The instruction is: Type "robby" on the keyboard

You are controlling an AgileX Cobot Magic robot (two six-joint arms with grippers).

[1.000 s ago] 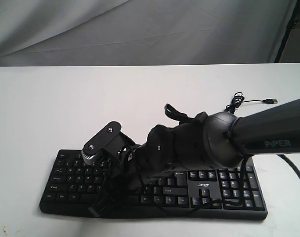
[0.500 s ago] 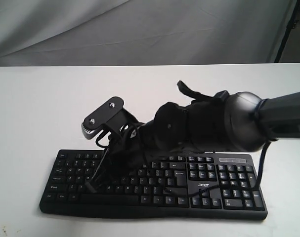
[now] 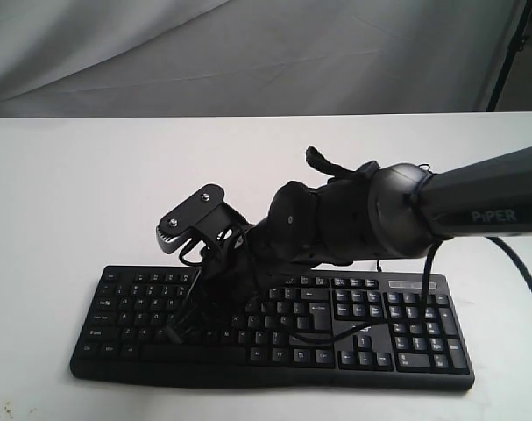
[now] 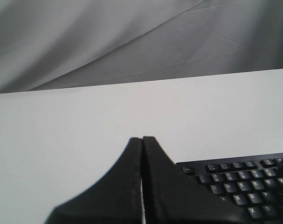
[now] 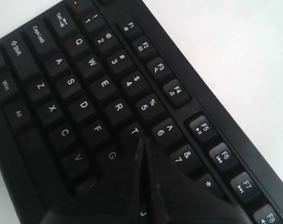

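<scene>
The black keyboard [image 3: 406, 351] lies along the near edge of the white table, its acer logo hidden behind a hanging cable. My right gripper [image 3: 178, 328] reaches across from the right and points down over the left-hand letter keys. In the right wrist view its fingers are shut [image 5: 142, 140], with the tip lying between the T and 6 keys of the keyboard [image 5: 85, 84]; I cannot tell whether it touches a key. In the left wrist view my left gripper [image 4: 142, 138] is shut on nothing, off the keyboard's [image 4: 239, 182] Esc corner over bare table. The exterior view does not show it.
The white table [image 3: 73, 193] stretches behind and to the left of the keyboard. A grey cloth backdrop [image 3: 248, 53] hangs at the back. The right arm's black cable [image 3: 428, 281] droops over the navigation keys and number pad. A dark stand [image 3: 511, 53] is at the far right.
The right gripper rose off the left letter keys, then came down a little and shifted slightly right. Its arm also lifted from the keyboard.
</scene>
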